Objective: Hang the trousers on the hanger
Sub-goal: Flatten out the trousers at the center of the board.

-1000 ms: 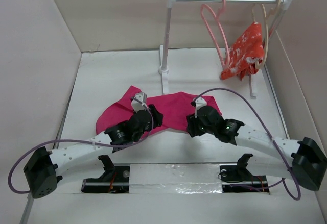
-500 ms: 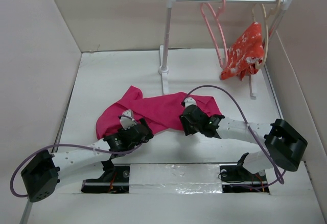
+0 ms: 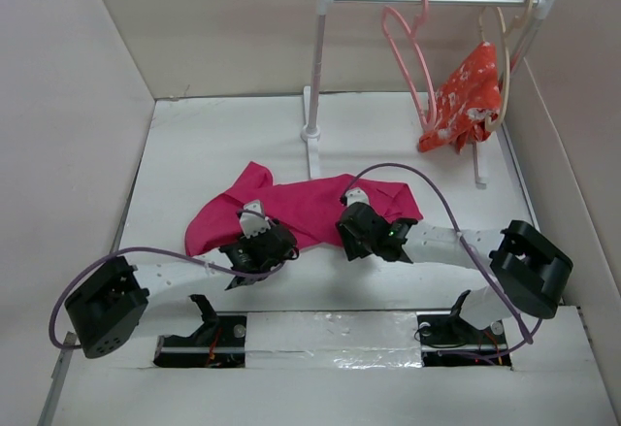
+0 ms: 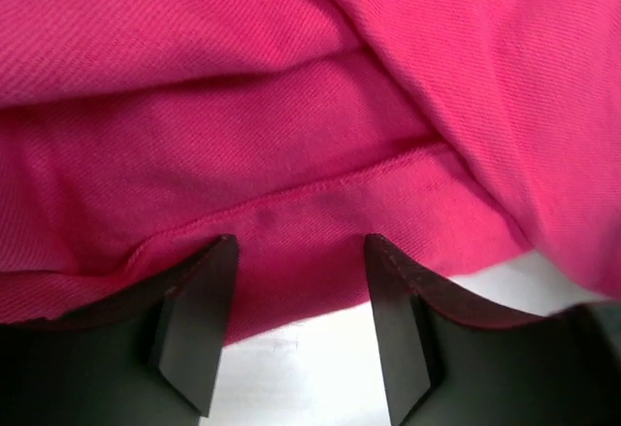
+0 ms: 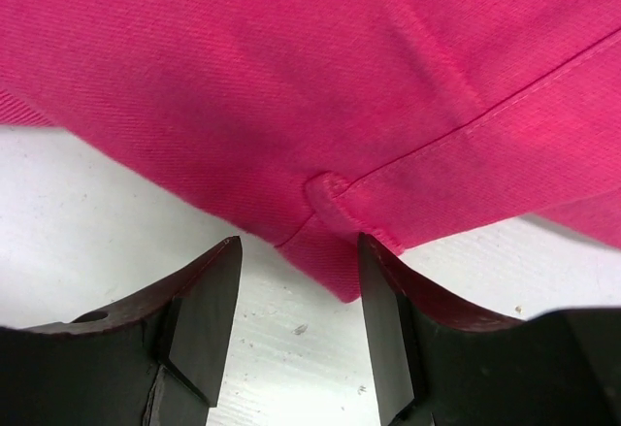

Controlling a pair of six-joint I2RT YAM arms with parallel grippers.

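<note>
Trousers [image 3: 310,205]: soft magenta twill, rumpled, mid-frame | left gripper [image 4: 301,247]: fingers apart over stitched hem | right gripper [image 5: 299,242]: fingers apart around folded corner | hanger [image 3: 423,67]: thin looped salmon plastic, upper right

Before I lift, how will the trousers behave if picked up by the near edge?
Probably floppy: the trousers lie rumpled, folds overlapping. Lifted at two points, the middle will likely sag. The stitched hem looks thicker, so it may give the fingers a firmer hold.
</note>
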